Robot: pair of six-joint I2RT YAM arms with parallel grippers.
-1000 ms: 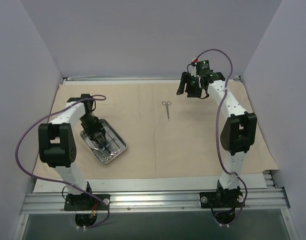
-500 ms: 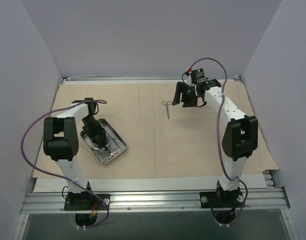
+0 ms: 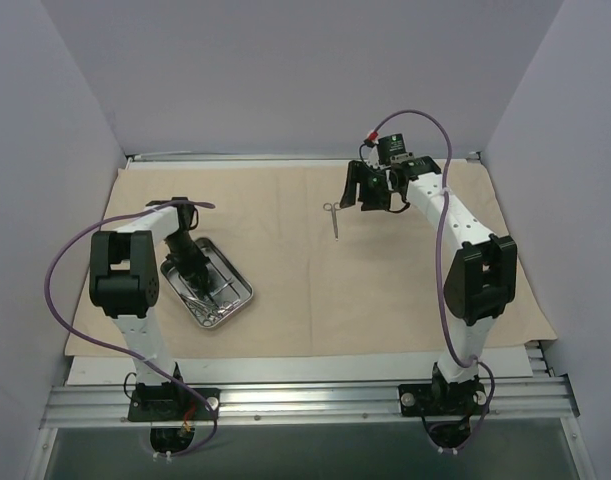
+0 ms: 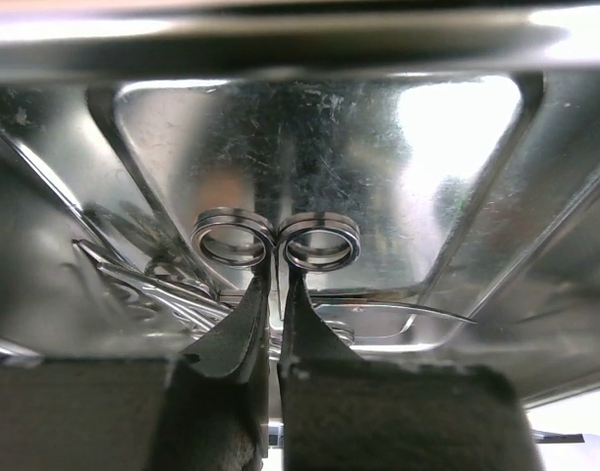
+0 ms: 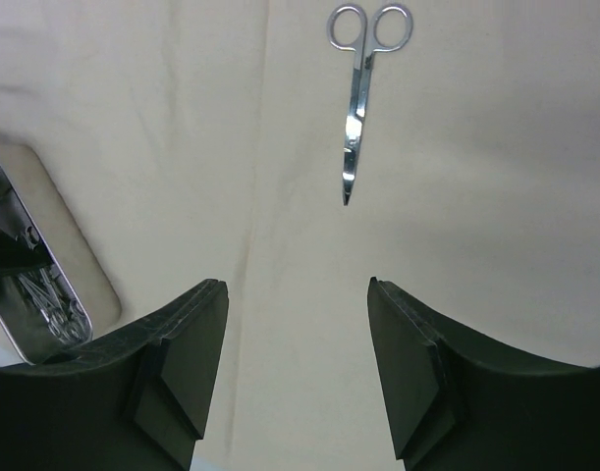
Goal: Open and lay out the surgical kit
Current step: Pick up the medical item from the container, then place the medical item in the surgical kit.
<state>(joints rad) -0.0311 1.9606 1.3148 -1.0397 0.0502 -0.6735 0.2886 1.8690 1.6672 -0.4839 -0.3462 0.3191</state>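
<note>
Closing over the last second, the left claw (image 4: 276, 287) now pinches narrow on the shanks of a ring-handled instrument (image 4: 276, 245) down inside the steel tray (image 3: 243, 292), so a lift-out looks ready. Meanwhile the right claw (image 5: 298, 324) has swung leftward and hangs wide apart just short of the scissors (image 5: 356, 113), which lie alone on the beige cloth wrap (image 3: 385, 280), already spread flat on the desk. Several more thin instruments sit heaped in the tray; their count is unclear.

The left gripper's fingers (image 4: 233, 339) hide the instrument (image 4: 263, 235) below its ring handles. The steel tray (image 5: 69, 245) is cut by the right wrist view's left edge; its instruments (image 5: 42, 294) blur together
</note>
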